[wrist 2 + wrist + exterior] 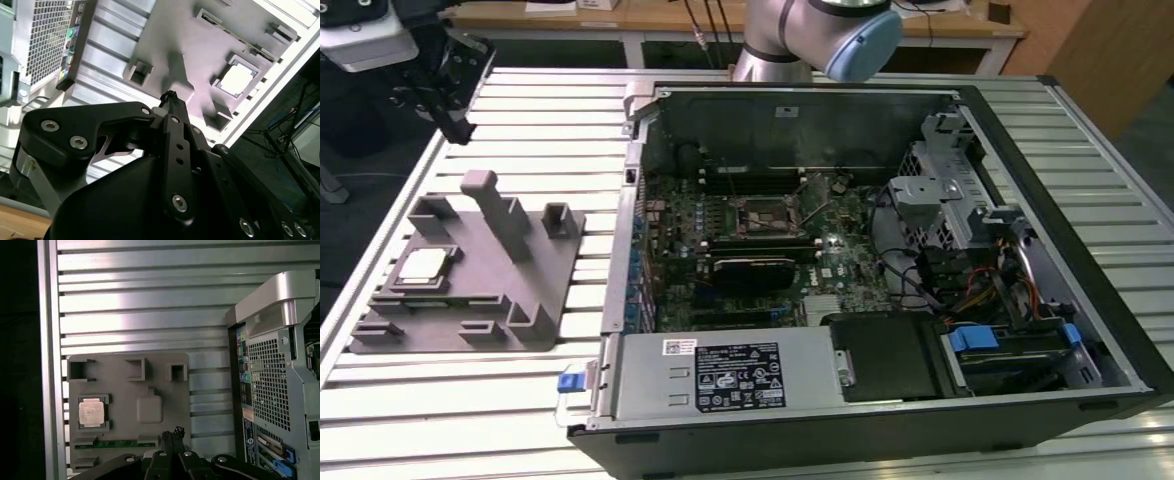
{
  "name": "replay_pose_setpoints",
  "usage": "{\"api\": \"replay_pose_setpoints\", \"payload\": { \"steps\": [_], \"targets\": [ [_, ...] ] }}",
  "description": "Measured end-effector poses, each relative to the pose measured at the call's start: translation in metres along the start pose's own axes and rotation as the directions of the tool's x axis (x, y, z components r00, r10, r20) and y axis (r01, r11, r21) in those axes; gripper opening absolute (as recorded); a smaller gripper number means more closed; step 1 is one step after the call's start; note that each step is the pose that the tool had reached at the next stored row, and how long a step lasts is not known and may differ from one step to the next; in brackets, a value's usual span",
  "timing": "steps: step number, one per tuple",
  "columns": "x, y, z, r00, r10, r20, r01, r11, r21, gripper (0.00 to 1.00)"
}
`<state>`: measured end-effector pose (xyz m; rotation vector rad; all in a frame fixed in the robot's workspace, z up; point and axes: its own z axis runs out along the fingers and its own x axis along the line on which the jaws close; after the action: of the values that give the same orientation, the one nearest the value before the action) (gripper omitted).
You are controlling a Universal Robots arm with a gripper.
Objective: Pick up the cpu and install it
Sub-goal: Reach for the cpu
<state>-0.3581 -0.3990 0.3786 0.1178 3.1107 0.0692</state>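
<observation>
The cpu (424, 266) is a small square chip with a pale metal top, lying flat in a pocket of the grey fixture block (520, 290) at the exterior view's left. Both wrist views show the cpu (236, 80) (91, 412) in its pocket, untouched. My gripper (458, 130) hangs above the table beyond the fixture block, well clear of the chip. Its black fingers (170, 95) (173, 431) meet at the tips with nothing between them. The black-framed socket (754, 215) sits on the motherboard inside the open computer case (854, 110).
The case lies on its side on a slatted metal table (520, 110), with a power supply (720, 375) at the front and drive bays (947, 200) at the right. A tall post (491, 215) rises from the fixture. A green memory stick (115, 444) lies in it.
</observation>
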Motion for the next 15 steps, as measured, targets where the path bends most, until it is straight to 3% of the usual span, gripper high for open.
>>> {"api": "replay_pose_setpoints", "payload": {
  "steps": [7,15],
  "targets": [
    [0.0161,-0.0016,0.009,1.0,0.0,0.0001,0.0,1.0,-0.0001,0.11],
    [0.0294,-0.0029,0.0161,1.0,0.0,0.0001,0.0,1.0,-0.0001,0.11]
  ]
}}
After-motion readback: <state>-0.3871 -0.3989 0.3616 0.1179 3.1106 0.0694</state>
